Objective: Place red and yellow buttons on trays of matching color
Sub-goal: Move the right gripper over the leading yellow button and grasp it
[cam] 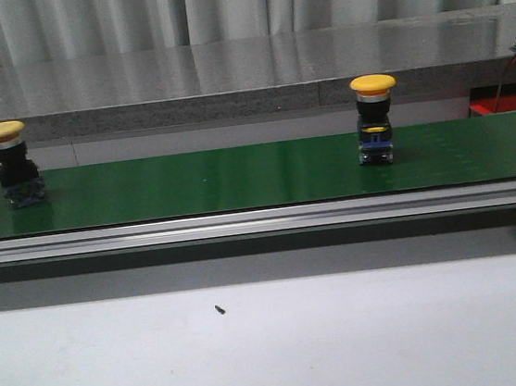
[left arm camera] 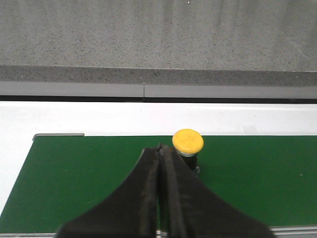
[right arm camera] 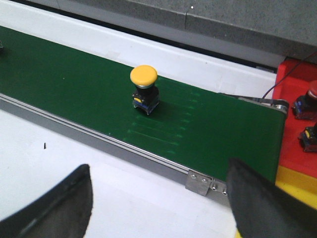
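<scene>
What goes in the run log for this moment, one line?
belt: two yellow buttons upright, left, right | left claw: shut, empty | right claw: open, empty | red tray: holds buttons

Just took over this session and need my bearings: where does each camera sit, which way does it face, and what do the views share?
Front view: faces forward over the white table at the green belt; no arm shows.
Left wrist view: above the belt's end; closed left gripper by a yellow button.
Right wrist view: angled at the belt's other end; open right gripper, the second yellow button, red tray.
Shared: both buttons appear in the front view.
</scene>
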